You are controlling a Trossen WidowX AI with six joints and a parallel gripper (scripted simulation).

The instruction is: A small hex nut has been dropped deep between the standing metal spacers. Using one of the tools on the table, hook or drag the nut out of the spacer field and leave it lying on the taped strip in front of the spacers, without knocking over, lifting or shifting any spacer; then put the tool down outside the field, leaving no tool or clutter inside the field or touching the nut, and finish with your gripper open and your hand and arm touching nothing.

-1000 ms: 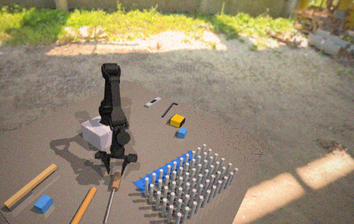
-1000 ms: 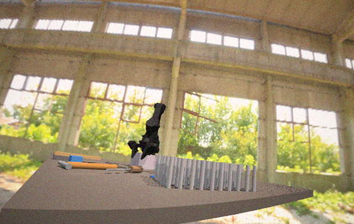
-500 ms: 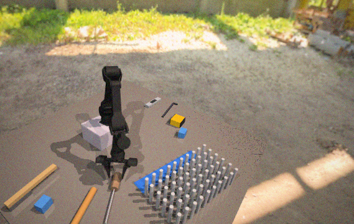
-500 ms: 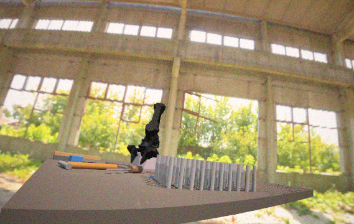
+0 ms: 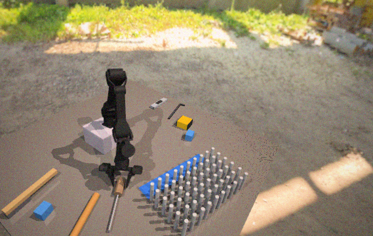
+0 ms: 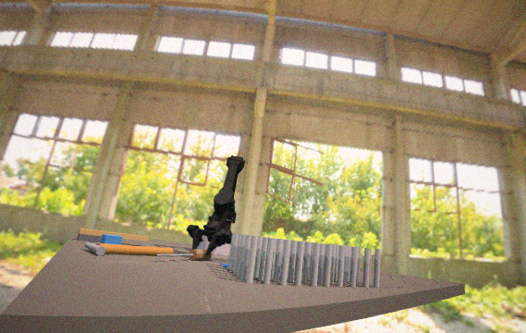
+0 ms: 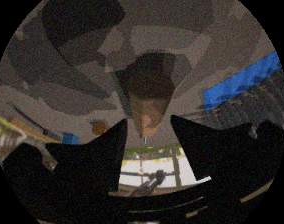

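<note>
My gripper (image 5: 119, 187) (image 7: 149, 120) is open, pointing down, with its fingertips on either side of the brown handle of a screwdriver (image 5: 113, 214) (image 6: 199, 254). The handle lies between the fingers, not clamped, and the thin metal shaft points to the front. Many standing metal spacers (image 5: 170, 213) (image 6: 299, 264) are upright to the right of the gripper. The blue taped strip (image 5: 145, 190) (image 7: 218, 96) runs along their near-arm side. A black hex key (image 5: 174, 112) lies at the back. The hex nut cannot be made out among the spacers.
An orange-handled hammer (image 5: 86, 211) (image 6: 138, 250) lies left of the screwdriver. Further left are a wooden bar (image 5: 30, 191) and a blue block (image 5: 43, 210) (image 6: 111, 239). A pale box (image 5: 99, 137) stands under the arm. A yellow block (image 5: 183, 122), small blue cube (image 5: 189, 135) and grey-white object (image 5: 158, 103) lie behind.
</note>
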